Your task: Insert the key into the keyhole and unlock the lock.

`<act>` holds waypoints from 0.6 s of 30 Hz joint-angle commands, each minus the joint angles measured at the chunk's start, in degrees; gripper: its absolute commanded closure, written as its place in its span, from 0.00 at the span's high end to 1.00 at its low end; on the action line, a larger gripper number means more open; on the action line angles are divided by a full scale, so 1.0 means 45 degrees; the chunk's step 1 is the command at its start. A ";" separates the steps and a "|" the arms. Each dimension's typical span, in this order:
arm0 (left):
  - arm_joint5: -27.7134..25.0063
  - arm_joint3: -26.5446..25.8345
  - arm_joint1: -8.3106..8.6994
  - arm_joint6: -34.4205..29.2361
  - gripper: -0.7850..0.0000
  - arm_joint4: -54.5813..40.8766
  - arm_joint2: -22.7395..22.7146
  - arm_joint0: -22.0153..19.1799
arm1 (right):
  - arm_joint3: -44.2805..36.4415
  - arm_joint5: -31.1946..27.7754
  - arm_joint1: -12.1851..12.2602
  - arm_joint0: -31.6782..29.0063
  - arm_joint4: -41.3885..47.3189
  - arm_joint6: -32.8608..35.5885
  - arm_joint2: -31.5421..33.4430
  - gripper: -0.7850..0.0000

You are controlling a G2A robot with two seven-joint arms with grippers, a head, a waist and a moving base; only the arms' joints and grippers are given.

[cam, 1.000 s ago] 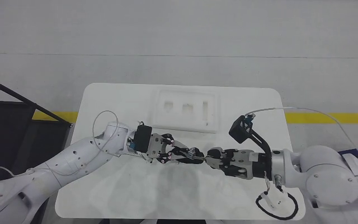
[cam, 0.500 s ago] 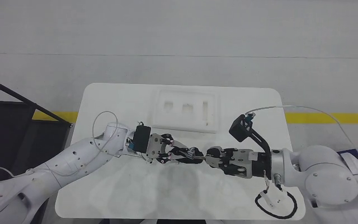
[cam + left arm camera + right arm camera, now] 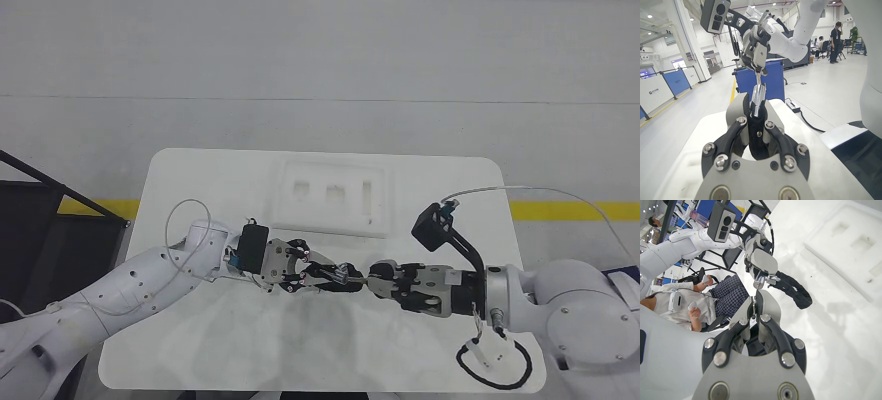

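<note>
You are gripping the lock [image 3: 758,94] with the left gripper [image 3: 755,108], its fingers clenching on the chrome cylinder so that the keyhole end is pointing away from the wrist and toward the other arm. The lock's black cable [image 3: 797,291] is looping out from the cylinder and hanging free above the table [image 3: 200,200]. You are pinching the key [image 3: 758,80] in the right gripper [image 3: 758,298], its pads pressing tight on the key's head, and the blade is lining up with the cylinder's axis. The blade's tip is meeting the keyhole face of the lock; how far it is sitting inside cannot be told. In the top view the two grippers are facing each other nose to nose in the lower centre of the frame, the left arm coming in from the lower left and the right arm from the lower right, with the lock and key between them and raised off the tabletop. A white foam tray [image 3: 335,195] with three recesses is lying just above them in the frame, near the table's far edge.
</note>
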 commanded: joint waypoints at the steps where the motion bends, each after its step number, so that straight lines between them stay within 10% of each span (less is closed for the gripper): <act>1: -0.0006 -0.0004 0.0005 -0.0006 0.00 -0.0012 0.0000 0.0011 | -0.0005 -0.0020 0.0009 -0.0019 0.0035 -0.0027 0.0016 0.00; 18: 0.0069 -0.0084 0.0021 0.0069 0.00 0.0003 0.0000 0.0045 | 0.0043 -0.0107 0.0066 -0.0019 0.0171 -0.0129 -0.0090 0.00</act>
